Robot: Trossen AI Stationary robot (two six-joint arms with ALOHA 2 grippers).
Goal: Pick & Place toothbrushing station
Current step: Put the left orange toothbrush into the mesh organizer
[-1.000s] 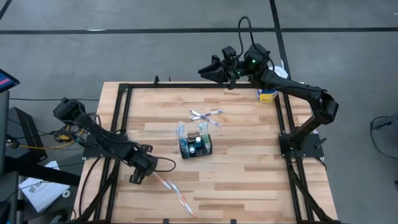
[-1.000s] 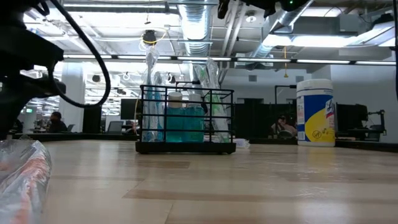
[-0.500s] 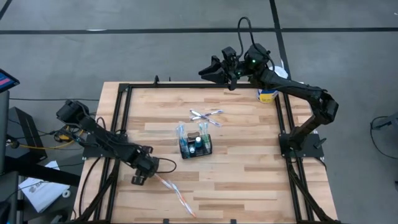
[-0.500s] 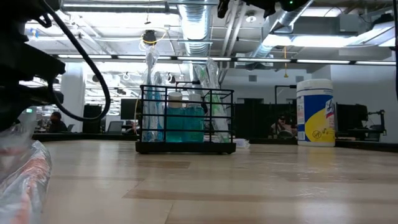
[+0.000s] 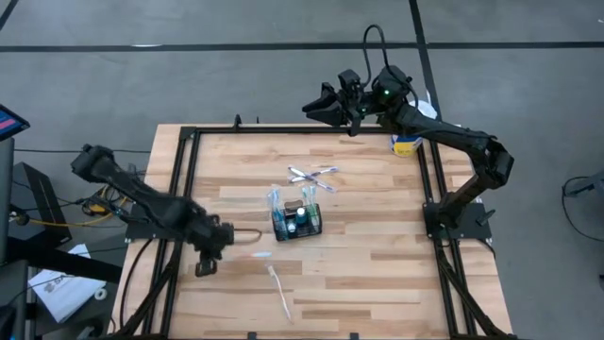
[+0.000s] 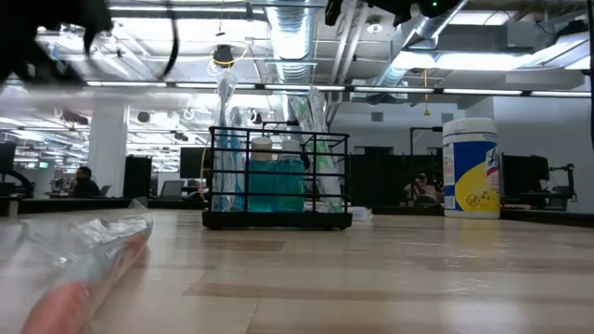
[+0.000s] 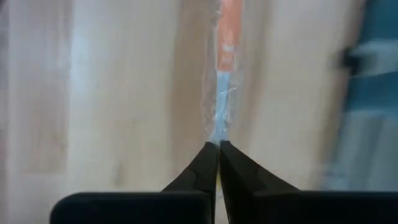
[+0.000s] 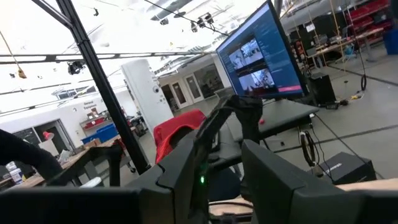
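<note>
From above, the black wire basket (image 5: 297,223) stands upright near the middle of the wooden table (image 5: 377,274), its long axis running across the table from the left arm's side to the right arm's side, with wrapped toothbrushes and a teal bottle standing up out of it. The left gripper (image 5: 229,237) sits just to the left of the basket, clenched on the end of a wrapped toothbrush (image 5: 253,255) that points toward the basket's near side; a second wrapped toothbrush (image 5: 279,291) lies nearer the table's front edge, and two more wrapped ones (image 5: 312,176) lie crossed just beyond the basket. The right gripper (image 5: 314,110) hangs beyond the far edge of the table, well apart from the basket, jaws partly apart with nothing between them. From table height, the basket (image 6: 278,180) stands level, a white-and-yellow tub (image 6: 471,168) to its right and a blurred plastic wrapper (image 6: 88,264) close in front. At the left wrist, the two fingers (image 7: 202,171) meet on the clear wrapper of the toothbrush (image 7: 225,74), which runs straight away from them
</note>
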